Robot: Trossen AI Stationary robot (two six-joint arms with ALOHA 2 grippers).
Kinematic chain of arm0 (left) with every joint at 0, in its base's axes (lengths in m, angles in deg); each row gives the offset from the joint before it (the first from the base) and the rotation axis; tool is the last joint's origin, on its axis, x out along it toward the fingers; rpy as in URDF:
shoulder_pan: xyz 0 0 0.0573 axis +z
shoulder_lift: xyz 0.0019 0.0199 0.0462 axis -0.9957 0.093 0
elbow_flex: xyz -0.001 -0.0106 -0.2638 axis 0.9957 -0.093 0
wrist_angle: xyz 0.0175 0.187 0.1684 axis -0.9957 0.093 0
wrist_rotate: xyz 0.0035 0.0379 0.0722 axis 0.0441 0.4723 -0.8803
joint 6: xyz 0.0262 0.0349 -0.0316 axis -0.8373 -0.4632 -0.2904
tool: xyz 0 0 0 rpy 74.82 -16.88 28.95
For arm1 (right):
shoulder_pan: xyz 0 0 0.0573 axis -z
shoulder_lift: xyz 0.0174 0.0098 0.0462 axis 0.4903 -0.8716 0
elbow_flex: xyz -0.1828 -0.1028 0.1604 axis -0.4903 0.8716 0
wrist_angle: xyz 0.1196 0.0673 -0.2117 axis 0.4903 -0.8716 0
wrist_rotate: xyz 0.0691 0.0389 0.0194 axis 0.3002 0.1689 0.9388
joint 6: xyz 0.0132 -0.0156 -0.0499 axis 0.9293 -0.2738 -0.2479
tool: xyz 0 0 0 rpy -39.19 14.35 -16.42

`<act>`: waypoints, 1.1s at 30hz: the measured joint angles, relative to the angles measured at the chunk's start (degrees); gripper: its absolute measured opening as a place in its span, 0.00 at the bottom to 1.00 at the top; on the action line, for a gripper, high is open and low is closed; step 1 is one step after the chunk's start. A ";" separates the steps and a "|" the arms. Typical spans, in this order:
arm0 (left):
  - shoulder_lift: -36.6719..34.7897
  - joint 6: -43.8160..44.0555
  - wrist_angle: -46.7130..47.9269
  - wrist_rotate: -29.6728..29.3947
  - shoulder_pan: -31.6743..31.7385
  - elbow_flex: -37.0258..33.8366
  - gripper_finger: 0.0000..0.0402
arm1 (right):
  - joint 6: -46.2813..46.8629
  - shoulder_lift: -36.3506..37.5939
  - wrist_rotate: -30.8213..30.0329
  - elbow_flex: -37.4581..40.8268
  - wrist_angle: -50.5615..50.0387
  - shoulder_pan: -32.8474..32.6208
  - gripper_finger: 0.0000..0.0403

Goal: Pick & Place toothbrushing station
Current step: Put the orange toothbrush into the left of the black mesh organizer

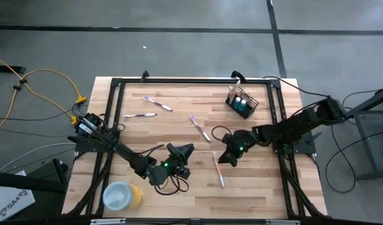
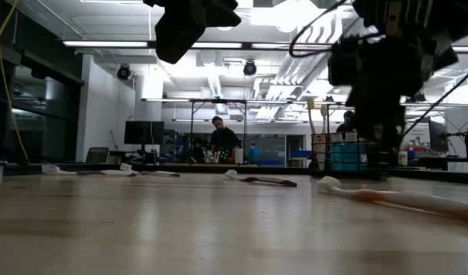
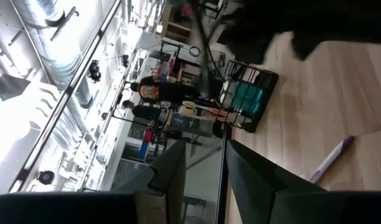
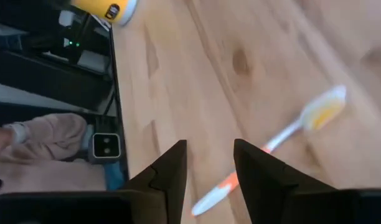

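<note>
1. Nearest you, the orange toothbrush (image 1: 218, 170) lies flat on the bench (image 1: 179, 125), long axis running front to back, head pointing away from you.
2. The right hand (image 1: 228, 157) hovers just beside that brush's far end. In the right wrist view the brush (image 4: 271, 146) lies just ahead of the fingers (image 4: 169, 171), which stand apart with nothing between them.
3. The left hand (image 1: 179, 156) waits farther off to the left, fingers likewise spread and empty.
4. The right arm is clearly nearer; judge it the one to grasp, across the handle.
5. Beyond, a purple brush (image 1: 199, 128) lies mid-bench, and two more (image 1: 157, 103) nearer the far left.
6. Farthest, the wire-mesh holder (image 1: 241, 102) with blue tubes sits at the far right corner.
</note>
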 joint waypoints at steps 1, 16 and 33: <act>0.00 -0.57 -0.14 0.00 -0.02 0.00 0.27 | -1.83 1.22 -0.06 -0.81 -2.03 0.49 0.31; 0.00 -3.78 -3.42 -5.70 0.72 0.04 0.27 | -9.32 1.00 -19.77 -24.34 -50.99 -0.13 0.31; 0.00 -3.62 -3.35 -7.15 0.68 0.02 0.27 | 12.88 -9.68 -23.55 -27.62 -49.88 -12.96 0.31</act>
